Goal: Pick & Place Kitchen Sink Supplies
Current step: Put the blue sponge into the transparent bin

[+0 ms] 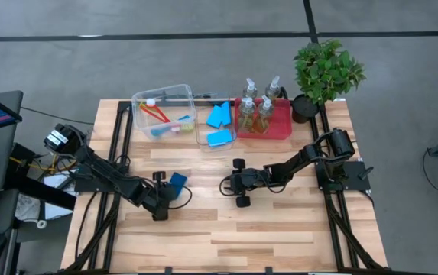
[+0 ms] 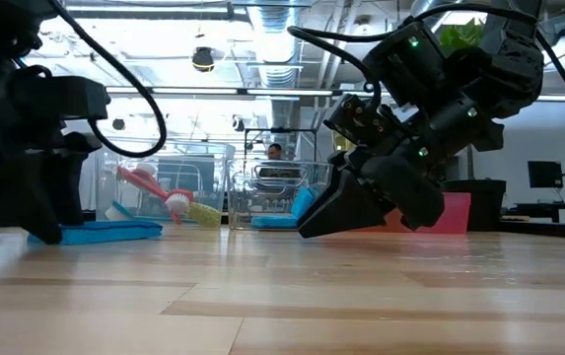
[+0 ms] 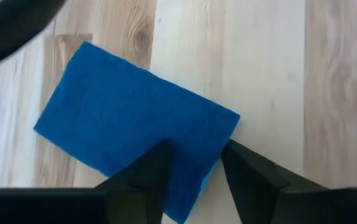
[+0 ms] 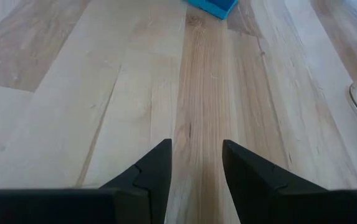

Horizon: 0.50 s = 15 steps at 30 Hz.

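— Where do your tools stand?
— Your left tool [image 1: 170, 191] straddles one edge of a flat blue sponge [image 3: 134, 127] lying on the wooden surface [image 1: 280, 229], fingers apart. Your right tool [image 1: 231, 183] hovers open over bare planks mid-surface.
— And the rest?
— Brushes [image 1: 161, 116] and sponges [image 1: 219, 122] sit in clear bins [image 1: 146, 99]; pump bottles [image 1: 255, 107] stand in the red tray [image 1: 283, 126].

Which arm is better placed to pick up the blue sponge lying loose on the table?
Left. The left gripper has its open jaws astride the flat blue rectangular sponge; the right gripper holds nothing, over bare wood.
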Motion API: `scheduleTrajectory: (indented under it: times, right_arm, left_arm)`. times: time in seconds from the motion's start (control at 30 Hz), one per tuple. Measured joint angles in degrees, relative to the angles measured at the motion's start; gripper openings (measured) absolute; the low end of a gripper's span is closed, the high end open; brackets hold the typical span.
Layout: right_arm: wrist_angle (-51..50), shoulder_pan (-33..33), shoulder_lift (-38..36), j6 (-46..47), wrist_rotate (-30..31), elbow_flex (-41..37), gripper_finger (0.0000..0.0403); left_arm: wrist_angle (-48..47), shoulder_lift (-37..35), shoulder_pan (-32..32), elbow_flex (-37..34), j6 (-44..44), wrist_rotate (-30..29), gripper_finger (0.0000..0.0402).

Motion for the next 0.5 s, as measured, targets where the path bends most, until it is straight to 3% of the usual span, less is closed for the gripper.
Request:
scheduleTrajectory:
  times: [0.3, 0.5]
  right_arm:
    - [0.55, 0.00, 0.00, 0.00, 0.01, 0.00, 0.0127]
    - [1.09, 0.00, 0.00, 0.00, 0.00, 0.00, 0.0128]
  left_arm:
    - [8.46, 0.34, 0.07, -0.04, 4.43, 0.62, 0.0019]
    - [21.34, 0.34, 0.05, -0.04, 16.53, 0.58, 0.0009]
